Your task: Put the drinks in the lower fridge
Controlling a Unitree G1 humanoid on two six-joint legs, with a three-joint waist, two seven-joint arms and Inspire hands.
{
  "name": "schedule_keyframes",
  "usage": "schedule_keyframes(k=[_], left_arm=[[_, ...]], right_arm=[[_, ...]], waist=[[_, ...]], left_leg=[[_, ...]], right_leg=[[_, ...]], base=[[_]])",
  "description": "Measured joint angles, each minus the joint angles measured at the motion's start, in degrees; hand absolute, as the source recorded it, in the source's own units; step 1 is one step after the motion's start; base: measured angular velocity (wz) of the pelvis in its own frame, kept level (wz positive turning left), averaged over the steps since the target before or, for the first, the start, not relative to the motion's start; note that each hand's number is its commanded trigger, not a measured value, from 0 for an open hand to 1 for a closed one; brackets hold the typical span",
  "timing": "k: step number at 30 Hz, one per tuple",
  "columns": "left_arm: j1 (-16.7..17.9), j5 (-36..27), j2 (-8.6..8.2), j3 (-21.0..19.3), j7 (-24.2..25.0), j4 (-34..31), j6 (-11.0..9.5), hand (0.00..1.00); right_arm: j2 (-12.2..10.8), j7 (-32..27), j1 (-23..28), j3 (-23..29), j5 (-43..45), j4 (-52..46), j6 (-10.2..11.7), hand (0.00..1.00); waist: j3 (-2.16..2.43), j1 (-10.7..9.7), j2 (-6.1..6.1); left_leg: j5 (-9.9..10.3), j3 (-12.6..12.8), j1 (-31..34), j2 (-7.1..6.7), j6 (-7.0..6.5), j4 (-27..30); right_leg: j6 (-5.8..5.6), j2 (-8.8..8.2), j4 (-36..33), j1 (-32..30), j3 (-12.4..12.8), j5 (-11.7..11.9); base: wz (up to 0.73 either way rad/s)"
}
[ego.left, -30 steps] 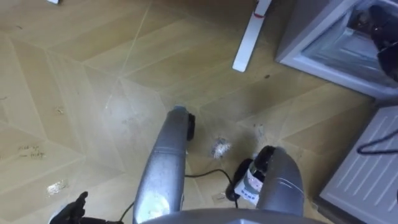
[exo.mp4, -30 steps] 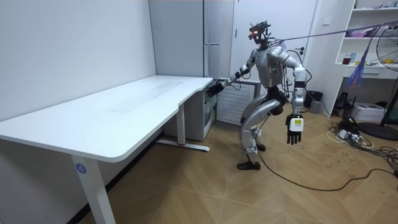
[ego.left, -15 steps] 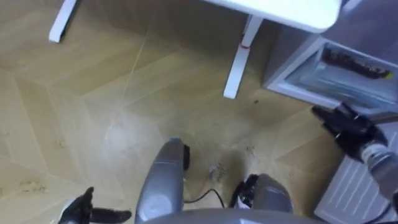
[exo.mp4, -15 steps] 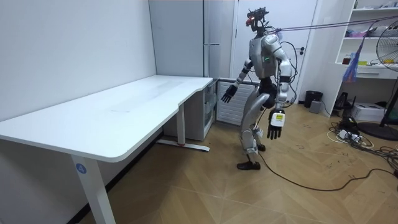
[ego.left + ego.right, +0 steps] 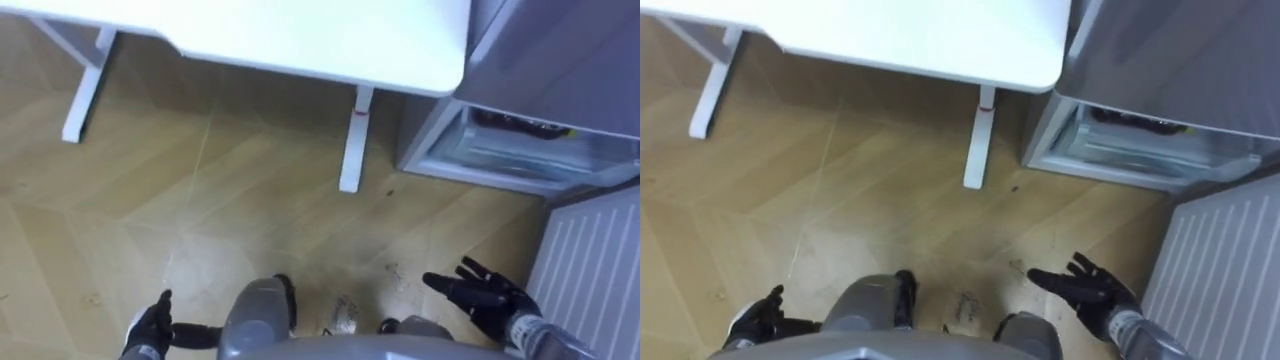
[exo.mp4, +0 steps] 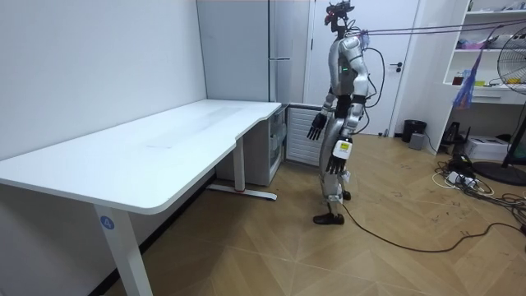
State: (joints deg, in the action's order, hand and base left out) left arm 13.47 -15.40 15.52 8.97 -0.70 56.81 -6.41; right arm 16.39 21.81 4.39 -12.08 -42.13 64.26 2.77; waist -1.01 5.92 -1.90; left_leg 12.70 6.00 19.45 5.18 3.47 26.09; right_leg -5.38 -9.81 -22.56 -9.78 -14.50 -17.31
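Left eye view looks down on the wooden floor (image 5: 250,220), where the right hand (image 5: 487,297) hangs with fingers spread wide and empty, near the open white fridge door (image 5: 592,262), and the left hand (image 5: 150,330) hangs low at the other side, fingers relaxed and holding nothing. The lower fridge compartment (image 5: 520,160) stands open beside the white desk (image 5: 300,35). Dark items (image 5: 520,124) lie on its shelf, too blurred to tell whether they are drinks.
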Motion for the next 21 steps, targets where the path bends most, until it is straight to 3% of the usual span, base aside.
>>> schedule_keyframes(k=[3, 7, 14, 21], left_arm=[[0.23, 0.18, -0.72, -1.12, -0.58, 1.34, -0.94, 0.00], [1.58, -0.15, -1.23, -2.25, -2.14, 1.10, -1.19, 0.00], [1.66, 0.06, -1.32, -2.31, -4.24, 1.22, -1.21, 0.00], [2.01, 1.50, -1.67, -2.61, -5.73, 1.33, -1.20, 0.00]], right_arm=[[-1.05, 0.03, 0.65, 0.53, 2.77, 0.53, 1.03, 0.00], [-1.63, -1.61, 3.23, 2.49, 4.99, 0.62, 1.38, 0.00], [-2.10, -4.17, 3.98, 4.52, 9.97, 2.27, 1.36, 0.00], [-3.73, -8.88, 4.96, 6.17, 18.37, 2.24, 1.30, 0.00]], waist=[[0.06, -1.56, -0.48], [0.57, -2.71, -1.32], [0.51, -4.01, -1.92], [0.29, -4.00, -1.44]], left_leg=[[-0.10, 0.51, -4.27, -0.41, 0.07, -2.63], [-0.10, 1.17, -7.61, -0.78, 0.07, -4.70], [-0.09, 2.24, -12.25, -0.82, 0.09, -6.72], [-0.14, 2.47, -14.30, -0.75, 0.02, -8.28]], right_leg=[[-0.49, 0.09, 4.01, 4.62, -0.49, 1.02], [-0.97, 0.11, 7.11, 8.28, -0.86, 2.38], [-1.10, 0.12, 9.05, 11.94, -1.51, 3.44], [-1.06, 0.34, 9.40, 12.51, -1.21, 4.53]], base=[[-0.06], [-0.06], [-0.12], [-0.15]])
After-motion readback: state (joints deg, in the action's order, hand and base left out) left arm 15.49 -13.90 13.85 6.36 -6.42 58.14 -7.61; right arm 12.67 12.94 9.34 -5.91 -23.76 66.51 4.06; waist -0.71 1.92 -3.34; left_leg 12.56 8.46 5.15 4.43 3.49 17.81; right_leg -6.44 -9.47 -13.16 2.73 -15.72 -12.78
